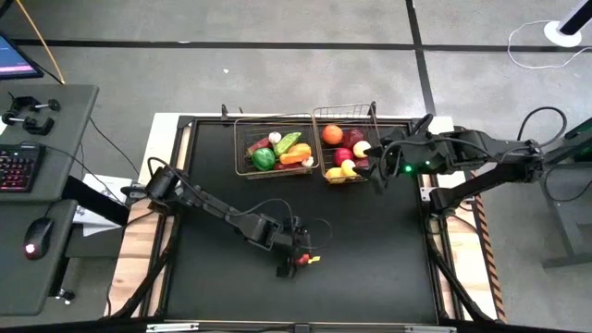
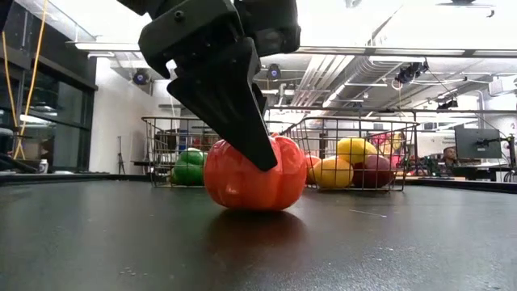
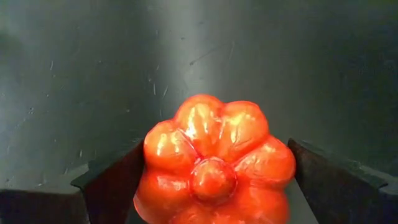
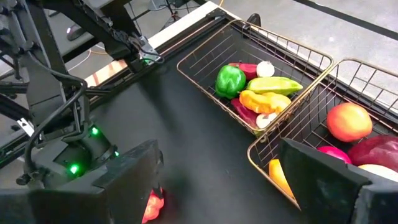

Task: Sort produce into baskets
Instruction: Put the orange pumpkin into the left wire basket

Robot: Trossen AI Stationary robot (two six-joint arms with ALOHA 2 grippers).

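A red pepper (image 3: 214,162) lies on the black table mat near the table's middle, toward the near edge; it also shows in the low view (image 2: 242,182). My left gripper (image 1: 301,257) is down at it, one finger on each side. My right gripper (image 4: 227,180) is open and empty, above the near right corner of the right basket (image 1: 344,110). That basket holds an orange, apples and lemons. The left basket (image 1: 273,118) holds a green pepper, a cucumber and other vegetables. My left gripper has the red pepper between its two fingers, one finger (image 3: 118,180) on each of two opposite sides (image 3: 152,158). The fingers slant down from above and from the table's left. The pepper rests with its underside on the mat (image 2: 242,206).
The two wire baskets stand side by side at the table's far edge, also seen in the low view (image 2: 161,145) and the right wrist view (image 4: 292,109). Bare mat (image 1: 370,250) lies between the pepper and the baskets. A desk with keyboard and mouse stands left of the table.
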